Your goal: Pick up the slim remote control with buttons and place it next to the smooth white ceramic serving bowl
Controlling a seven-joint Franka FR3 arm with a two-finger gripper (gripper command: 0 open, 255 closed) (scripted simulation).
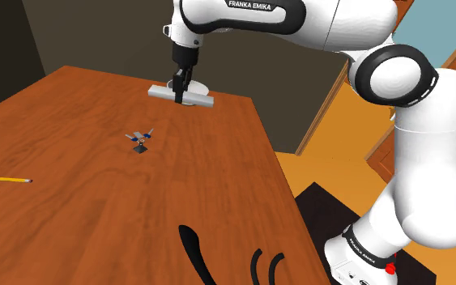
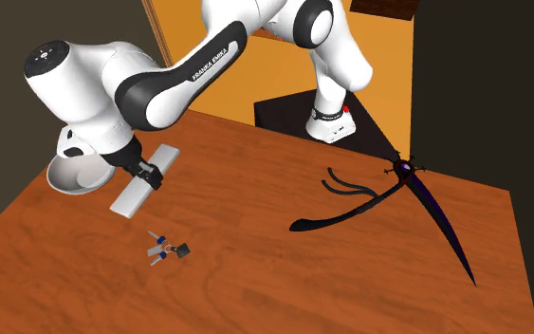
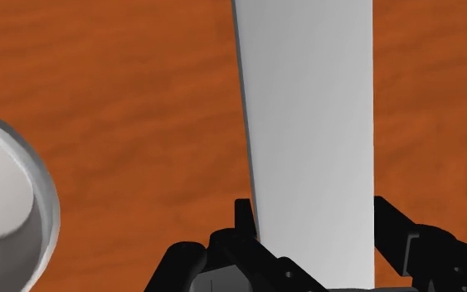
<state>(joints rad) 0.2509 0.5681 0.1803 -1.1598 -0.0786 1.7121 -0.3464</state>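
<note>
Pale grey slim flat remote [image 1: 163, 92] clamped across its width between black jaws; I see one finger [image 3: 244, 217] on each long edge. Remote sits at far end of brown wooden bench [image 1: 218, 186] in shoulder view, just beside smooth white round bowl [image 2: 73, 173], strip of bare wood between them. Cannot tell whether remote rests on bench or hangs just clear. Small bunch of blue-headed keys [image 2: 165, 250] lies nearer bench middle, well apart.

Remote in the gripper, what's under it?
Brown wooden table shows around the remote. The patch right beneath is covered by the remote itself, so I cannot tell whether it touches the table.
</note>
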